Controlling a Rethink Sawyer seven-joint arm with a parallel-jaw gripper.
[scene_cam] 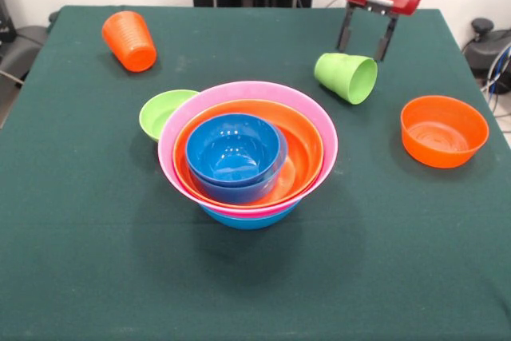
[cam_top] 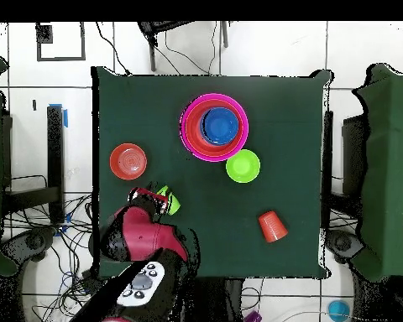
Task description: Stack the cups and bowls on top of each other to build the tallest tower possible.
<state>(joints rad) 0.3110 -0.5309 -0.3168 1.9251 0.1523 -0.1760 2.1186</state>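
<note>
Presently: pincer (scene_cam: pixel 366 44) open, poised just behind the green cup (scene_cam: pixel 347 77), which lies tipped on the table (scene_cam: pixel 96 261). Tower (scene_cam: pixel 248 152) of nested bowls at centre. Step judged: picking up the cup; next, close on it, lift.

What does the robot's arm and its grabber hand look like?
The arm is chunky and rounded, mostly red with black parts. In the overhead view a pale grey panel with dark round buttons sits on it near the base. The gripper has a shiny red rounded body with a light grey piece on its front, and two thin, straight black fingers sticking down from it.
</note>
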